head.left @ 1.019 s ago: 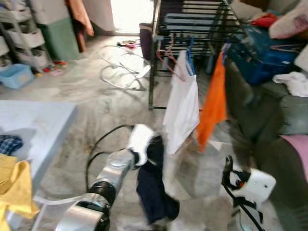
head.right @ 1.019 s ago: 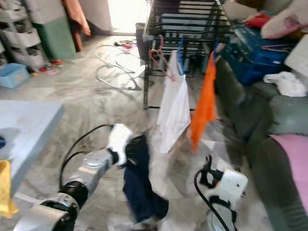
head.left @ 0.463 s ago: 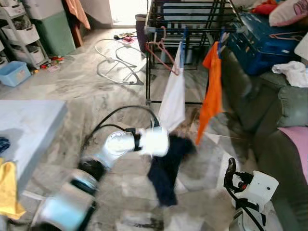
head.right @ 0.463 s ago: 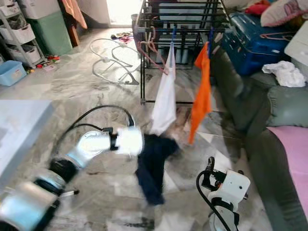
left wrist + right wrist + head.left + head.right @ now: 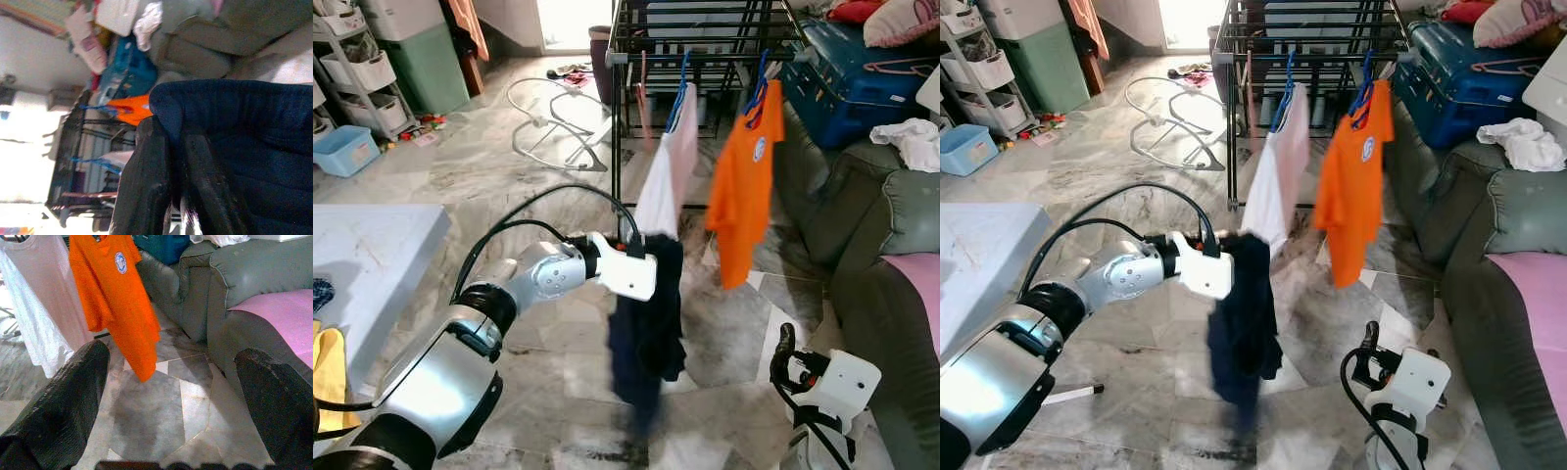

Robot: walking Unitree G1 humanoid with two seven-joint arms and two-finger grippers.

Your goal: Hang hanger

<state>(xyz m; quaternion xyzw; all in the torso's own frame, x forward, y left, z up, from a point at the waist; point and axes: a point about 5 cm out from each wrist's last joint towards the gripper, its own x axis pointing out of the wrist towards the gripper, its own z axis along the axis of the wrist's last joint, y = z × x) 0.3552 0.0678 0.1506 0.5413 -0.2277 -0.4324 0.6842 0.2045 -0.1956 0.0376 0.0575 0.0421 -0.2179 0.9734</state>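
Note:
My left gripper (image 5: 648, 257) is stretched forward at mid height and shut on the top of a dark navy garment (image 5: 646, 323), which hangs down toward the floor. In the left wrist view both black fingers (image 5: 146, 166) pinch the navy cloth (image 5: 254, 147); I cannot make out a hanger in it. Just beyond stands the black drying rack (image 5: 705, 39). A white shirt (image 5: 661, 176) and an orange shirt (image 5: 744, 186) hang from it on blue hangers. My right gripper (image 5: 171, 396) is low at the right, open and holding nothing.
A grey-green sofa (image 5: 891, 225) with a pink cushion and a blue suitcase (image 5: 852, 78) line the right side. A white table (image 5: 372, 245) with a yellow cloth (image 5: 328, 377) is at the left. White wire hoops (image 5: 548, 117) lie on the marble floor behind.
My left arm has reached out farther toward the rack, and the navy garment, earlier swinging sideways, now hangs straight down. The hung shirts have turned a little. The camera has shifted.

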